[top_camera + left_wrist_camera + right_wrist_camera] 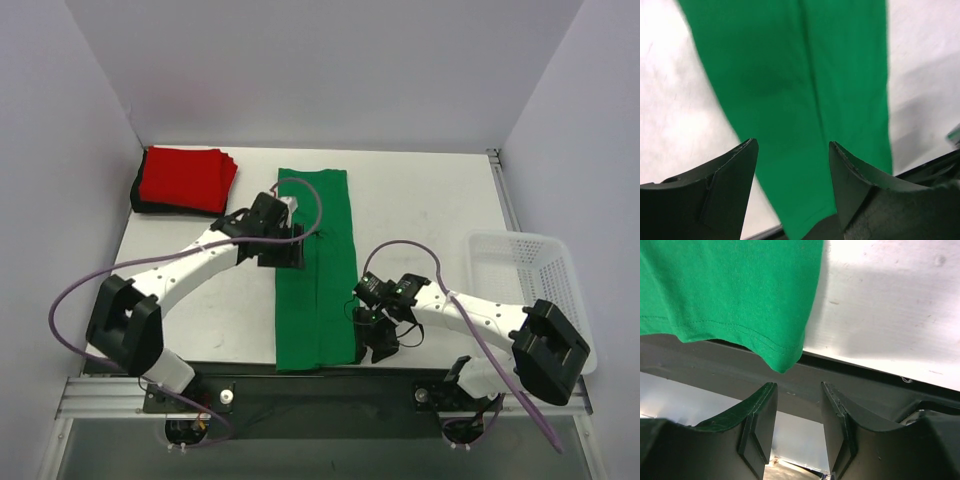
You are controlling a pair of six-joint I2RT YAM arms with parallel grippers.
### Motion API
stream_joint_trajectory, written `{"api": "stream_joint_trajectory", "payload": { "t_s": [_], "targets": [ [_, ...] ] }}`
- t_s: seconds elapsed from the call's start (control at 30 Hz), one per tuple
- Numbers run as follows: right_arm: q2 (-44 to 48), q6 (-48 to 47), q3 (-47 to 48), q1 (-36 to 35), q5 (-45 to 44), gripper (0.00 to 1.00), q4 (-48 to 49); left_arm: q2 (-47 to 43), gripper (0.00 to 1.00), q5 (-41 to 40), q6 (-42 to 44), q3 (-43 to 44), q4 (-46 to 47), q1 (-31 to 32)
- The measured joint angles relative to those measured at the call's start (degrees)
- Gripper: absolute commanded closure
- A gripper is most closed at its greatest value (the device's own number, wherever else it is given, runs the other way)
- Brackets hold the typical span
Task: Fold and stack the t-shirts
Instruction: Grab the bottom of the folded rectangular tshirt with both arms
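Green t-shirt (730, 290): stitched hem corner overhangs the worktop (890, 305) at its near edge, lying across the dark edge strip (700, 360). Right gripper (799, 390) sits just beside that corner, jaws apart, nothing between them, clear of the fabric.

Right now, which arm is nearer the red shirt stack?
Left. The left arm holds its jaws over the green shirt's left edge, just right of the red shirt stack; the right arm has its jaws at that shirt's near right corner.

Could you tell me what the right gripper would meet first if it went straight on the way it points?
Probably a corner of the green shirt, hanging over the table edge just beyond the open jaws; depth is unclear.
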State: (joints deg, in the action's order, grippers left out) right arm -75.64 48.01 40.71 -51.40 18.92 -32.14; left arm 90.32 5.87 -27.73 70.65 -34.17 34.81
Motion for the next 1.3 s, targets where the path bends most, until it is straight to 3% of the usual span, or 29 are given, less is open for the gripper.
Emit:
{"api": "stream_joint_trajectory", "payload": {
  "t_s": [0.13,0.37,0.73,0.97,1.3],
  "targets": [
    [-0.02,0.11,-0.22,-0.46,0.37,0.60,0.68,-7.96,0.31,-2.32,-1.95,-8.52,-2.82,0.48],
    [-3.41,0.11,-0.22,-0.76,1.27,0.61,3.48,-19.04,0.31,-4.15,-6.21,-15.85,-4.55,3.74],
    [-6.69,-0.24,-0.22,-0.83,1.53,0.81,4.81,-23.21,0.31,-3.61,-12.22,-26.43,-9.20,8.41],
    [-8.87,-0.79,-0.48,-0.81,1.53,1.00,5.33,-27.71,0.31,1.51,-16.35,-34.32,-8.00,9.18],
    [-9.51,-1.36,-0.76,-0.81,1.57,1.00,5.77,-28.61,0.35,6.93,-20.13,-39.60,-4.11,9.38]
  ]
}}
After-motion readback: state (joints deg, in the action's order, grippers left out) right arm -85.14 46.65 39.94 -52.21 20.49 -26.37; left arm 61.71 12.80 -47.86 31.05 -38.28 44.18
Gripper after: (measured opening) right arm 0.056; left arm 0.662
